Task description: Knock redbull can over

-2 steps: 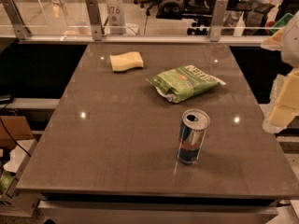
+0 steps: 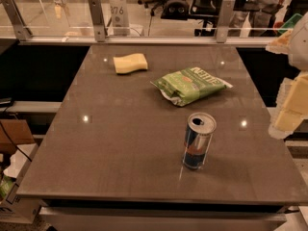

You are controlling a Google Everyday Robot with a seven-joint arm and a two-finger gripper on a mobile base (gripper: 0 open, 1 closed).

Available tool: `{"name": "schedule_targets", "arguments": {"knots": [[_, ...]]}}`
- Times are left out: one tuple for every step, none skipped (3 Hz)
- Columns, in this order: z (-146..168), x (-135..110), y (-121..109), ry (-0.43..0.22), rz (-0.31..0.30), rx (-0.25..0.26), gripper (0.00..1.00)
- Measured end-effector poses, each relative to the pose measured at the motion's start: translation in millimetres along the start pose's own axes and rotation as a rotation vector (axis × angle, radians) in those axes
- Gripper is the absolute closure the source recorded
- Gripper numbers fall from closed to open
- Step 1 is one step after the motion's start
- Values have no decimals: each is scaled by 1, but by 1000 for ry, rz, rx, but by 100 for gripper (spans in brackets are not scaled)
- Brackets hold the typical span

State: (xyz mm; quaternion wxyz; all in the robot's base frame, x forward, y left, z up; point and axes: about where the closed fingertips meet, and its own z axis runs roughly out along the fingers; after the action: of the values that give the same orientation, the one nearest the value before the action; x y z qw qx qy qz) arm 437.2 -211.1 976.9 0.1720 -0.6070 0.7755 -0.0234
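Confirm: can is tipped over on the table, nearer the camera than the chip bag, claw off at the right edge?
Wrong on one point: the can stands upright, not tipped over, as the camera view shows. It is on the table, nearer the camera than the chip bag, and the claw is off at the right edge.

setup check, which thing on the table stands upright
The can near the front; bag and sponge lie flat. The gripper is at the right edge.

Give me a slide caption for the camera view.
Redbull can upright near table front, green chip bag and sponge behind, gripper at right edge.
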Motion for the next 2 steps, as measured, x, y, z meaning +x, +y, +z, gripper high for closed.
{"name": "schedule_targets", "arguments": {"knots": [[7, -9, 13, -73, -15, -11, 0], [21, -25, 30, -168, -37, -22, 0]]}}
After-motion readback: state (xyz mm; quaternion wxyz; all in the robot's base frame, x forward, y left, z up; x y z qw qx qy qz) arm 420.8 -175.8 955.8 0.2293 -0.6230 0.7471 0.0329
